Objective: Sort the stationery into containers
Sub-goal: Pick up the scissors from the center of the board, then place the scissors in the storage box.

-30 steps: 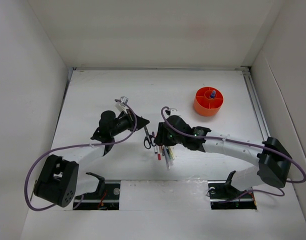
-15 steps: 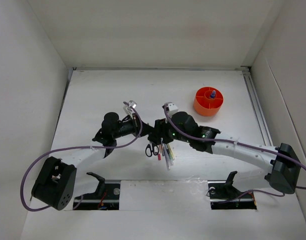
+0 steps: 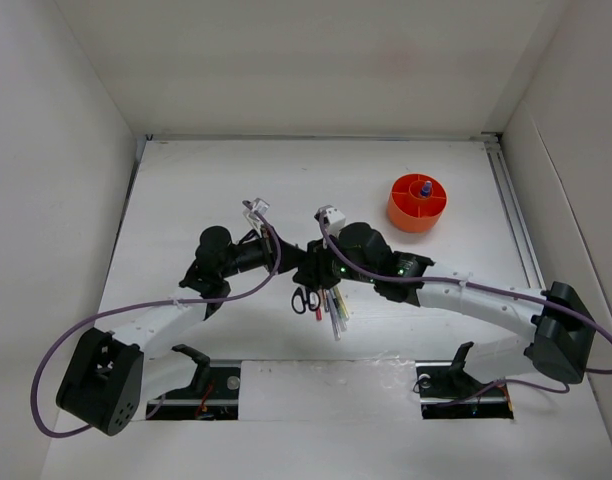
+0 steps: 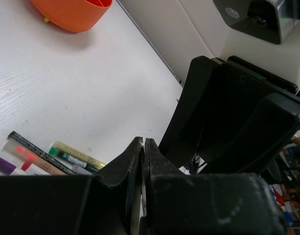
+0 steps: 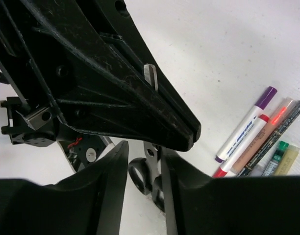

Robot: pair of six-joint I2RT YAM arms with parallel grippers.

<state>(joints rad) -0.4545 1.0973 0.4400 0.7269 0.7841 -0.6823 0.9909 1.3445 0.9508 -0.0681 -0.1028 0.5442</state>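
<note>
Small black-handled scissors (image 3: 306, 300) hang between both grippers above the pens. My left gripper (image 3: 293, 267) (image 4: 143, 142) is shut on the metal blade (image 5: 151, 77), which pokes out past its fingers. My right gripper (image 3: 309, 279) (image 5: 144, 147) has closed in on either side of the handle rings (image 5: 140, 178). A bunch of pens and markers (image 3: 334, 305) (image 5: 258, 132) (image 4: 57, 156), purple, red, orange, green and yellow, lies on the table just below. The round orange holder (image 3: 411, 218) (image 4: 71, 12) stands far right, with a blue-capped bottle (image 3: 425, 187) inside.
White walls close in the table on the left, back and right. A metal rail (image 3: 514, 215) runs along the right edge. The arm bases and two mounting plates (image 3: 201, 385) sit at the near edge.
The two grippers have drawn together, tip to tip, over the pens. The scissors have shifted a little to the right and nearer. The right arm has reached further left.
</note>
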